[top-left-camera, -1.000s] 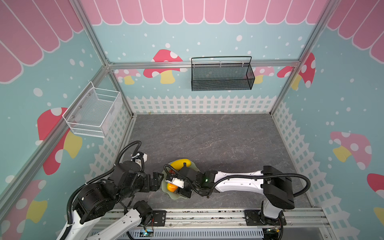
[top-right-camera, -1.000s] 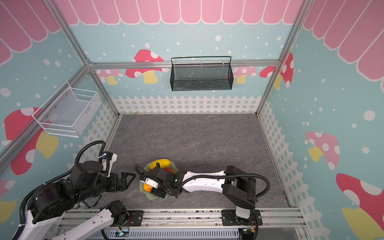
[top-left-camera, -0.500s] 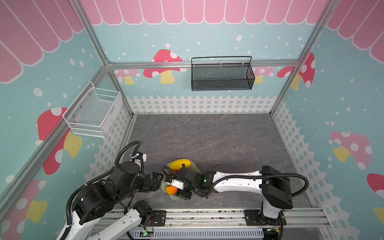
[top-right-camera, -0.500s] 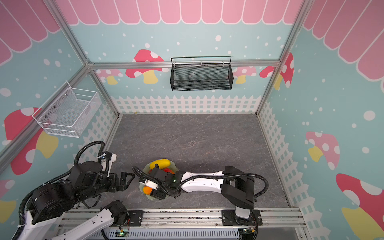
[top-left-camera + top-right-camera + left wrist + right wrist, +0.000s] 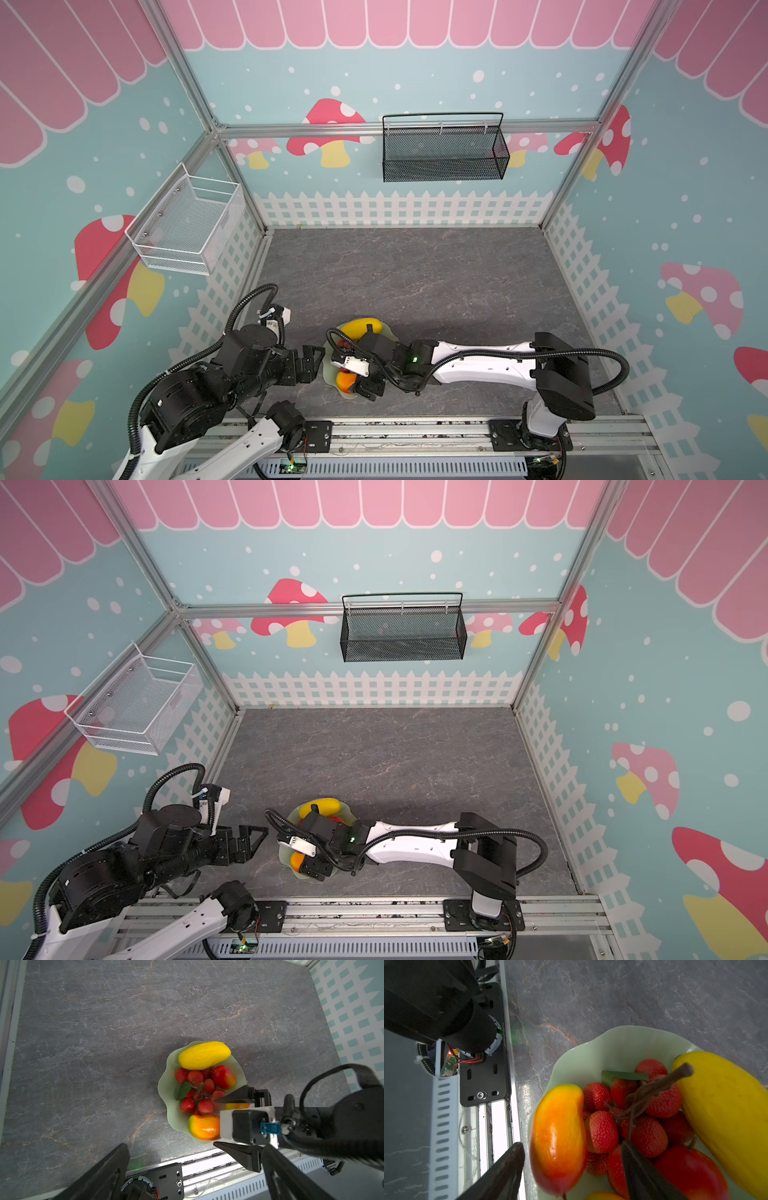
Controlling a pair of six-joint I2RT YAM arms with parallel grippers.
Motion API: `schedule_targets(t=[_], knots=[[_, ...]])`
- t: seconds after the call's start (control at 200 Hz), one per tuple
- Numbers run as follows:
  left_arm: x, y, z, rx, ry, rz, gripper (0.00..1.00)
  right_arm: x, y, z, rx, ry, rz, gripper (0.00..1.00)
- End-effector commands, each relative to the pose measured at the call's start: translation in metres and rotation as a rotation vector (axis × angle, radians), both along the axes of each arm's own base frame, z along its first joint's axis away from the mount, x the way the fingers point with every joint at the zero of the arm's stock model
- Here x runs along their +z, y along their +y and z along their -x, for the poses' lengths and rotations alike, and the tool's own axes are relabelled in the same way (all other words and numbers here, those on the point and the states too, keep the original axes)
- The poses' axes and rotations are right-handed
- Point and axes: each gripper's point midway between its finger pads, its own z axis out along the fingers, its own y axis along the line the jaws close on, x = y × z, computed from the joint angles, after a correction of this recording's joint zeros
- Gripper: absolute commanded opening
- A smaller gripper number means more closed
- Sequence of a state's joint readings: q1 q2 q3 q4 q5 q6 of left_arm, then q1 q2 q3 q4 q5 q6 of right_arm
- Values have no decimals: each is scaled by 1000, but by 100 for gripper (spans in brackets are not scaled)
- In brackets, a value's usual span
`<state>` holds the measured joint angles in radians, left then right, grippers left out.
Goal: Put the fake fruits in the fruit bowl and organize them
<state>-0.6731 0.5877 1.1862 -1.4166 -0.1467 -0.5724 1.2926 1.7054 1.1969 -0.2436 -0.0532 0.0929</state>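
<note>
My right tool [image 5: 570, 1144] stands part open astride the mango [image 5: 558, 1138], gripping nothing as far as I can see, letting it settle against the berries [image 5: 600, 1130] inside the bowl [image 5: 612, 1047].

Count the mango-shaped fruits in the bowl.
3, all in the bowl: orange mango between the right gripper's fingers, red mango beside the yellow fruit, third mango mostly hidden under that gripper.

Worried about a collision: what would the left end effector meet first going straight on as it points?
Likely the right gripper, just ahead of the left end effector; relative height is unclear.
</note>
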Motion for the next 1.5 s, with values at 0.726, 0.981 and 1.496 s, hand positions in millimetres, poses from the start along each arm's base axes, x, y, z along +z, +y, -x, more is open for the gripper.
schedule_targets(t=[0.726, 0.981, 1.496], knots=[[-67, 93, -189, 606, -192, -168, 100, 73, -359, -249, -1193, -98, -359, 99], [-114, 151, -221, 832, -287, -343, 100, 48, -478, -256, -1511, -505, -295, 99], [-149, 102, -259, 517, -650, -278, 100, 6, -472, -262, -1344, -673, -347, 99]])
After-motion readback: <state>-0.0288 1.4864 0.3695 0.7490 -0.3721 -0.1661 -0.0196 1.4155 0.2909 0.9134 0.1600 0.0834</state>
